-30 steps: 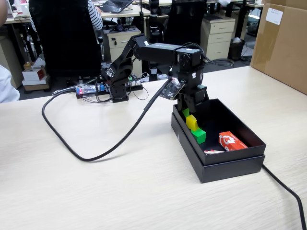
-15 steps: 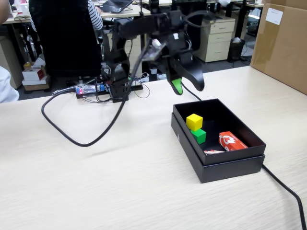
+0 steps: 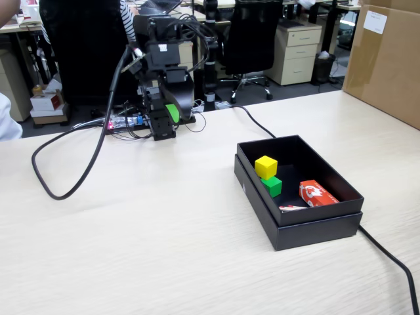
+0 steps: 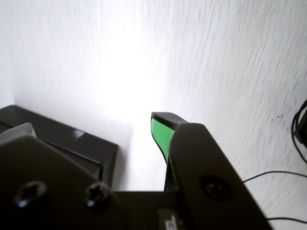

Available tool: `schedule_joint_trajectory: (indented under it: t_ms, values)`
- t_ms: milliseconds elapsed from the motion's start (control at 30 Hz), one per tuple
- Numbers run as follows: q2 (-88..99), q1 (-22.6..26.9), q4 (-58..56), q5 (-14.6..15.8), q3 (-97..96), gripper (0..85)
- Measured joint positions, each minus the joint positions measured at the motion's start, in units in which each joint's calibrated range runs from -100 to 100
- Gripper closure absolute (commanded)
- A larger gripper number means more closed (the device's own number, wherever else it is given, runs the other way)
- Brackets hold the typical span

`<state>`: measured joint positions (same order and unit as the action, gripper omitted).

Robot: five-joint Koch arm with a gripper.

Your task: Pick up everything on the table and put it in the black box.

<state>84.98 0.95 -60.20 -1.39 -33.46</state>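
Observation:
The black box (image 3: 298, 222) stands on the table (image 3: 164, 236) at the right of the fixed view. Inside it a yellow cube (image 3: 266, 167) sits on top of a green cube (image 3: 271, 186), near the box's left wall. My gripper (image 3: 176, 117) hangs folded back over the arm's base, far left of the box and well apart from it. It is open, with nothing between its green-padded fingers (image 4: 161, 132). In the wrist view my gripper (image 4: 93, 129) looks down at bare table, and a corner of the black box (image 4: 72, 141) shows between the jaws.
A flat red-and-white packet (image 3: 317, 193) lies in the box's right half. A thick black cable (image 3: 62, 190) loops over the table's left part, and another cable (image 3: 394, 262) runs off at the front right. A brown carton (image 3: 387, 59) stands at the back right.
My gripper let go of the yellow cube inside the box, rose open above it, then swung back left to the arm's base. The yellow cube stays in the box.

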Motion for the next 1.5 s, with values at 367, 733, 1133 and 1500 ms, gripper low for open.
schedule_joint_trajectory:
  t_ms: [367, 733, 1133, 1500]
  values:
    - [13.72, -1.03, 13.4, -0.49, -23.73, 35.1]
    - [13.85, -1.27, 34.46, -2.15, -45.0, 35.4]
    - [14.89, -1.37, 56.68, -3.76, -59.15, 37.9]
    - [14.89, -1.42, 57.22, -4.15, -59.33, 36.7]
